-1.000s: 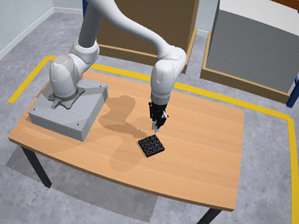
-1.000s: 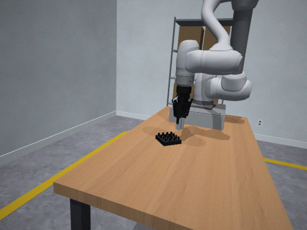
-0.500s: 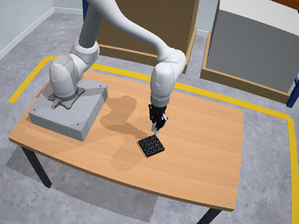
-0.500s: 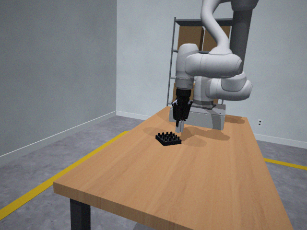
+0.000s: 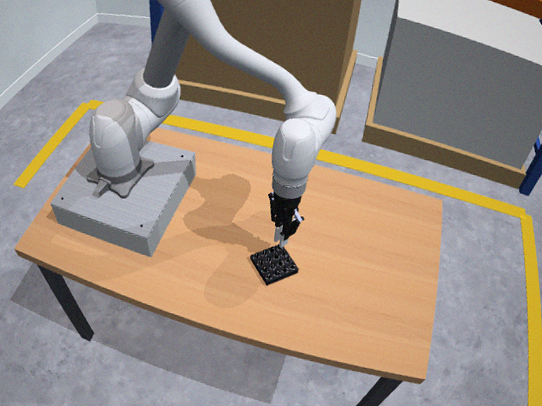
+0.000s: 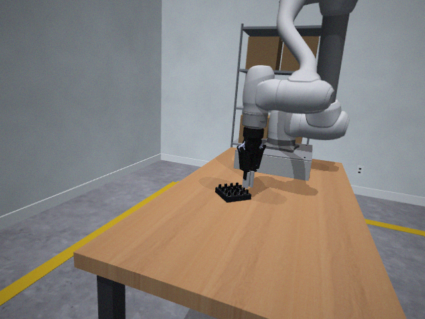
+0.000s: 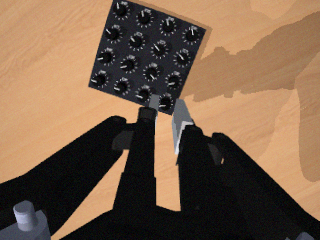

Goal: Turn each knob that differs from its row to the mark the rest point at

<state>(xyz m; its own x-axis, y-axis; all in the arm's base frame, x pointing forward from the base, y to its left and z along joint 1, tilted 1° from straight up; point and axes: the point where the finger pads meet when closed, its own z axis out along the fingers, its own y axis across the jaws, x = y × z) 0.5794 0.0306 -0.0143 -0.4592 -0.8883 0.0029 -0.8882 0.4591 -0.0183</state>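
Note:
The black knob box (image 5: 269, 264) (image 6: 234, 197) (image 7: 126, 51) lies on the table with four rows of black knobs. In the wrist view, most white lines in the two nearer rows point roughly left. The third-from-left knob (image 7: 151, 73) of the second-nearest row has its line toward the lower right. The two farther rows point roughly up or up-left. The printed names and the socket are not readable. My gripper (image 5: 280, 242) (image 6: 248, 185) (image 7: 165, 109) is slightly open and empty, fingertips at the box's nearest corner in the wrist view. The corner knob (image 7: 165, 102) shows between them; their height above it is unclear.
The wooden table (image 5: 363, 287) (image 6: 274, 247) carries the box. The arm's grey base block (image 5: 116, 231) (image 6: 274, 171) stands at the table's left end in the top view. The arm's shadow falls beside the box. Large boxes on pallets stand behind the table.

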